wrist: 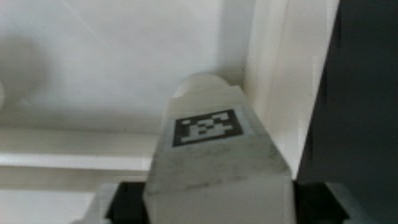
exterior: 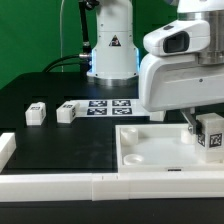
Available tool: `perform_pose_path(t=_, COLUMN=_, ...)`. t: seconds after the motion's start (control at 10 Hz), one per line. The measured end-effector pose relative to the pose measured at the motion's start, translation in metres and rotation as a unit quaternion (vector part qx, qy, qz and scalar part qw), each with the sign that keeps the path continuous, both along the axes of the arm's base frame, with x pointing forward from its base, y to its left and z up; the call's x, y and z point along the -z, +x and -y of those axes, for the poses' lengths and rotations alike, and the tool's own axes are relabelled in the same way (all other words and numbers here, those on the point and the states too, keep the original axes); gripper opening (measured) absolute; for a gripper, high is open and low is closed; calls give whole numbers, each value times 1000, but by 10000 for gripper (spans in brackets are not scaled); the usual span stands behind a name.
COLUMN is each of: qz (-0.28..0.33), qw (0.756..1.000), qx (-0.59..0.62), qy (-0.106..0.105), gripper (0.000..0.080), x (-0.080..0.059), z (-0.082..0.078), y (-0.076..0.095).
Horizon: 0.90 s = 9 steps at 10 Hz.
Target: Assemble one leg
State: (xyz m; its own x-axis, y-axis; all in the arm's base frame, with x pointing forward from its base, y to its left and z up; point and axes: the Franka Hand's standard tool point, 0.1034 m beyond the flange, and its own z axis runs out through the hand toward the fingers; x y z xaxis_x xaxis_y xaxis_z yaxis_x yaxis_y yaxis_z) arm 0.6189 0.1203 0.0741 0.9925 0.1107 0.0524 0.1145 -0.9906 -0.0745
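gripper (exterior: 203, 128) clamped on one leg (exterior: 211, 136) | held over the white panel (exterior: 150, 150) at its right edge, exterior view | seating seems unfinished | two spare legs (exterior: 36, 113) lie far left beside the marker board (exterior: 108, 106)

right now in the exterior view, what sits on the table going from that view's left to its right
One loose leg → a second loose leg → the marker board → the white panel → the leg held in the gripper over the panel's right edge.
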Motion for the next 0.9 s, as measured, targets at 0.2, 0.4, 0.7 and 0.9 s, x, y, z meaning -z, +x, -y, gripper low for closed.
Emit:
perform_pose_path(t=0.2, qz=-2, qw=1000, qx=21, qy=1, gripper=291, x=0, z=1, y=0)
perform_pose_path(t=0.4, qz=-3, qw=999, qx=44, qy=3, gripper=291, x=0, z=1, y=0)
perform_pose_path(t=0.7, qz=-19, qw=961, qx=275, qy=9, gripper=291, x=1, z=3, y=0)
perform_pose_path(t=0.9, qz=-31, qw=909, qx=416, qy=14, gripper=292, x=2, z=5, y=1)
